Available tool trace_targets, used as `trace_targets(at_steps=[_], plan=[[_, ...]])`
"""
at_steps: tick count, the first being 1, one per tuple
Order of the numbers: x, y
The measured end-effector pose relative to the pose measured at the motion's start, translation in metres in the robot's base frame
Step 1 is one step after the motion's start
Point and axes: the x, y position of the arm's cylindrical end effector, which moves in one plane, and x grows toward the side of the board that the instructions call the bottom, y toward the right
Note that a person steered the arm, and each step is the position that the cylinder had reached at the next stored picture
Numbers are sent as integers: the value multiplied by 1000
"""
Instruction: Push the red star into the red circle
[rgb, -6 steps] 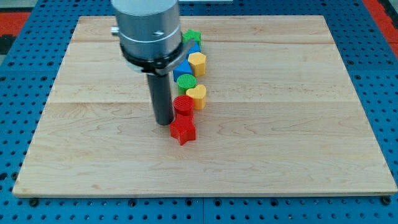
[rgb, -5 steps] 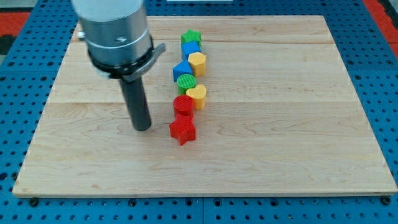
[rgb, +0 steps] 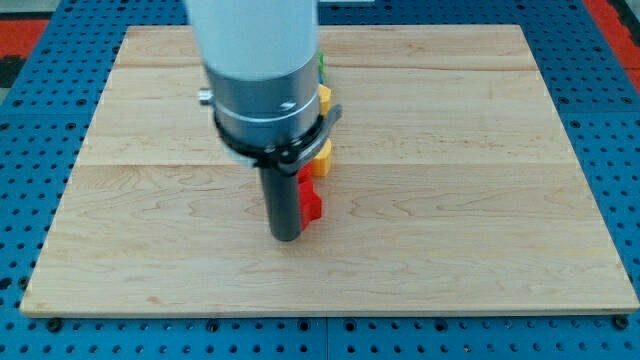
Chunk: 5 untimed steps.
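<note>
My tip (rgb: 286, 237) rests on the wooden board (rgb: 450, 200) at the lower middle of the view. The rod and the arm above it cover most of the block row. The red star (rgb: 312, 205) shows only as a sliver at the rod's right side, touching or nearly touching it. A bit of red (rgb: 304, 174) just above it is the red circle, mostly hidden. The star sits right below the circle, close against it as far as I can see.
A yellow block (rgb: 321, 156) peeks out right of the arm above the red pieces, another yellow block (rgb: 324, 97) higher up, and a green edge (rgb: 321, 62) near the top. The other blocks of the row are hidden behind the arm.
My tip has moved from the left of the red star to the right and downward, and now stands at the star's lower left. The arm now hides most of the block row.
</note>
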Motion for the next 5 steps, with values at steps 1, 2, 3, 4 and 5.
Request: trace_targets(at_steps=[1,2,3,4,5], plan=[[-15,6],[4,-2],[5,-9],[2,-37],[-12,-36]])
